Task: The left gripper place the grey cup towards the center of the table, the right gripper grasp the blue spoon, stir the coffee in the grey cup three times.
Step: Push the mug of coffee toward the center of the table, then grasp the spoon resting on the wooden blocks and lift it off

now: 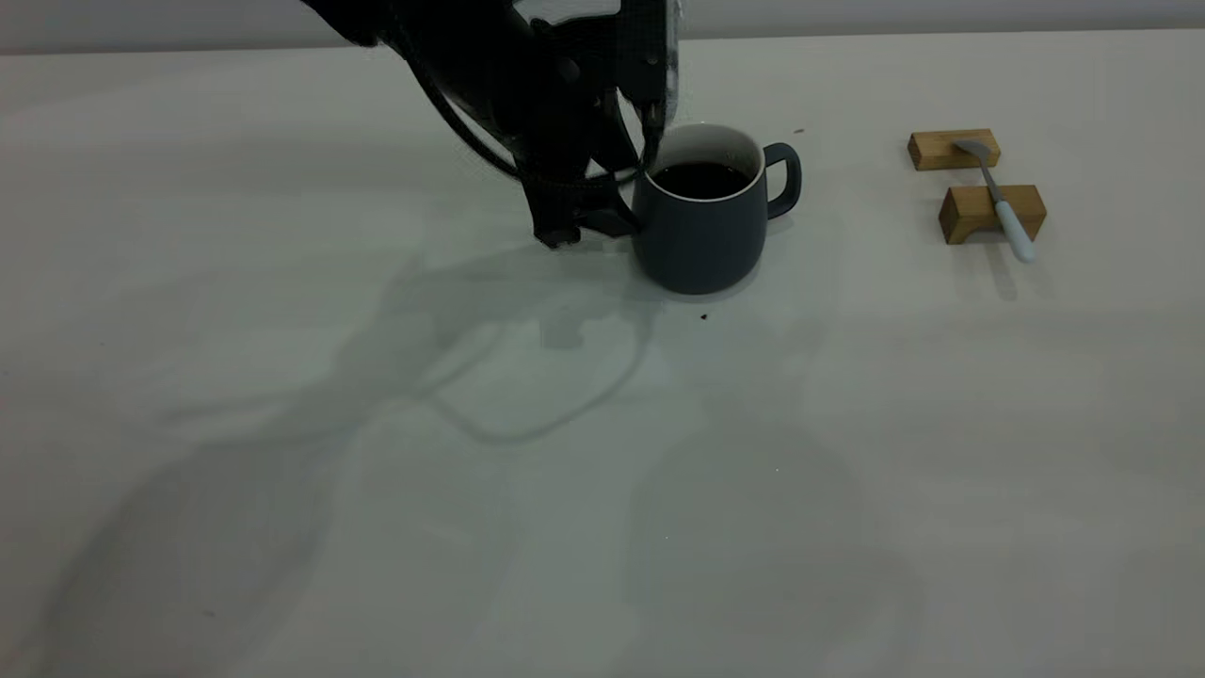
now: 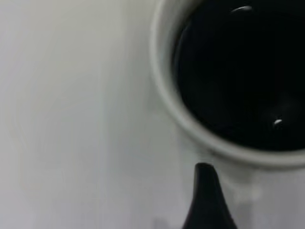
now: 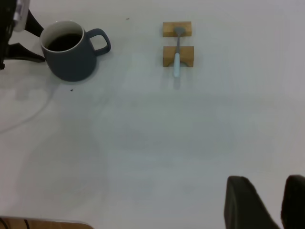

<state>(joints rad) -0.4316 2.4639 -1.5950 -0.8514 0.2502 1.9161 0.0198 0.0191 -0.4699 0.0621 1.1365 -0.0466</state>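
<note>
Dim, even light; soft arm shadows across the table (image 1: 282, 395); close wrist view blurred; highlights on the coffee (image 2: 238, 71).

- The rounded dark slate-grey matte cup (image 1: 698, 240) with white interior and thin white rim stands upright on the off-white matte table (image 1: 602, 490), nearer the far edge than the near one, about midway between the left and right edges; its loop handle points toward the right edge.
- The black-brown glossy coffee (image 1: 700, 178) fills the cup to a little below the rim.
- The slim spoon with pale light-blue handle and grey metal bowl (image 1: 1000, 200) lies well to the cup's right, toward the table's right edge, bowl toward the far edge, handle toward the near edge.
</note>
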